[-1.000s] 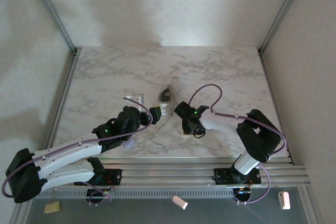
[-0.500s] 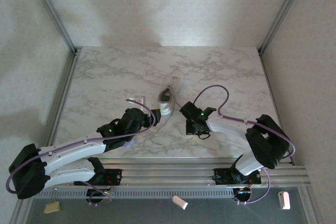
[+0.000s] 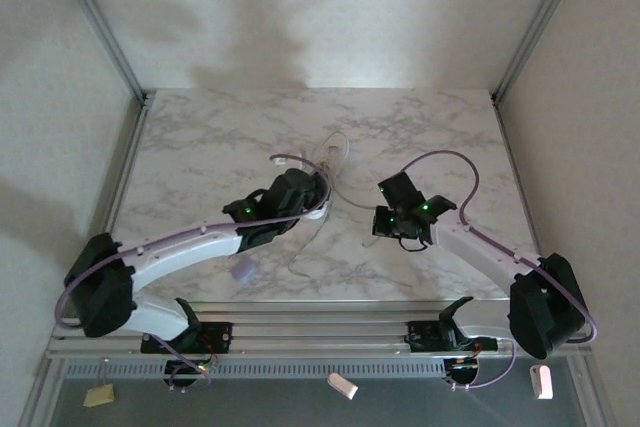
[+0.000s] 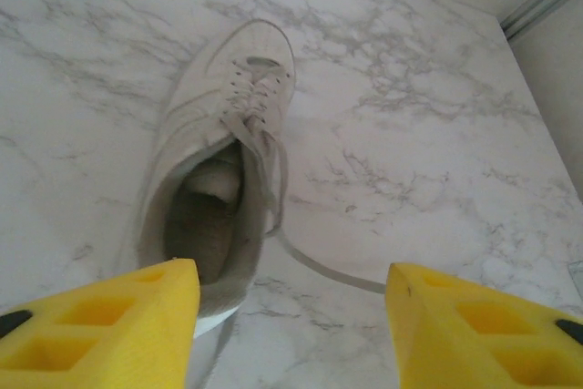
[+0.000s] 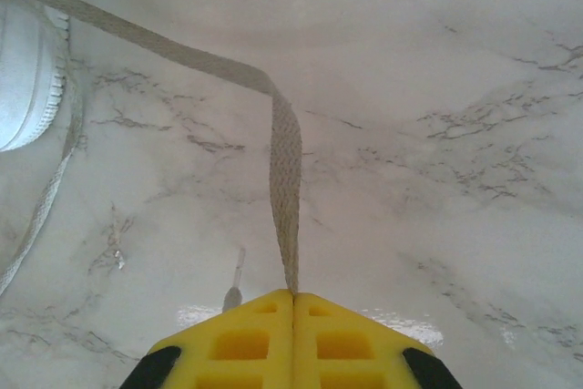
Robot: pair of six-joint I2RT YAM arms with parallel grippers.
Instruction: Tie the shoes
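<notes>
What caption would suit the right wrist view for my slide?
Right end effector shut on a white lace running toward the sneaker over the marble table.

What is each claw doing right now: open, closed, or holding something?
Left claw: open, holding nothing.
Right claw: shut on the thin white woven shoelace.
</notes>
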